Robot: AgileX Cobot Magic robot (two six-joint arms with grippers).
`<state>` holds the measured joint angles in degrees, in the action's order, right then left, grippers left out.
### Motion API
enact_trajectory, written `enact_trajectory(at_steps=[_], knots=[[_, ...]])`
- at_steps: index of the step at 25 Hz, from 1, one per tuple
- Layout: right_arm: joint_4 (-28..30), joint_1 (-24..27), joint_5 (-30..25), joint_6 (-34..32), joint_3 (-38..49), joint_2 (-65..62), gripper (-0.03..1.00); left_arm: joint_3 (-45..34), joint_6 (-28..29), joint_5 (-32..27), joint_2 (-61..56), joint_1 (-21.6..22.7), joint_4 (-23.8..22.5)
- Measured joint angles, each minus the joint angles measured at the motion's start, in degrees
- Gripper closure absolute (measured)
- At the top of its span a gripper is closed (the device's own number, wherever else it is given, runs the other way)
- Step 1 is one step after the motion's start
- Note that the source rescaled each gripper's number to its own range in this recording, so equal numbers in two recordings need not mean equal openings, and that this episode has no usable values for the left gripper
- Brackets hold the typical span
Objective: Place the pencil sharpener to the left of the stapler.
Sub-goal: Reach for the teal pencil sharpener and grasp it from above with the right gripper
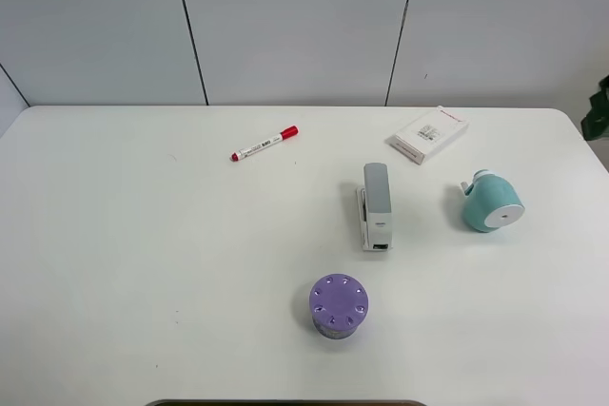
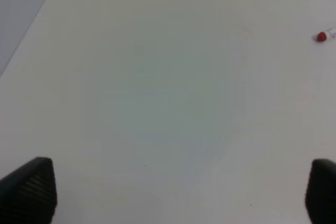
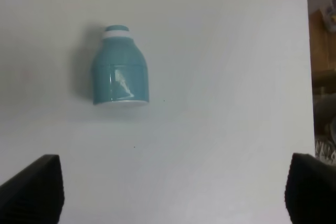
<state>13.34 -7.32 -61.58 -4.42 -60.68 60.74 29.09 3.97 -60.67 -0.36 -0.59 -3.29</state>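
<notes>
The teal pencil sharpener (image 1: pixel 491 202) lies on its side on the white table, to the right of the grey and white stapler (image 1: pixel 375 204), its white round face toward the front. The right wrist view shows the pencil sharpener (image 3: pixel 120 68) some way ahead of my right gripper (image 3: pixel 173 192), whose dark fingertips (image 3: pixel 32 187) stand wide apart with nothing between them. My left gripper (image 2: pixel 181 192) is open too, over bare table at the left. Neither gripper shows in the high view.
A purple cylinder with a dotted top (image 1: pixel 338 306) stands in front of the stapler. A flat white box with red print (image 1: pixel 428 135) lies behind it to the right. A red-capped marker (image 1: pixel 264 144) lies at the back, its cap (image 2: pixel 322 36) showing in the left wrist view.
</notes>
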Motion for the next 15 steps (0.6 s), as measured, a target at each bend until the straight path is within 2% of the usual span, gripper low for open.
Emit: enact_trajectory(at_steps=[7, 15], knots=[[0.0, 0.0, -0.9, -0.4, -6.7, 13.3, 0.10, 0.0, 0.0, 0.0, 0.0, 0.0, 0.0], [-2.0, 0.4, -0.8, 0.7, -10.5, 24.5, 0.10, 0.0, 0.0, 0.0, 0.0, 0.0, 0.0]])
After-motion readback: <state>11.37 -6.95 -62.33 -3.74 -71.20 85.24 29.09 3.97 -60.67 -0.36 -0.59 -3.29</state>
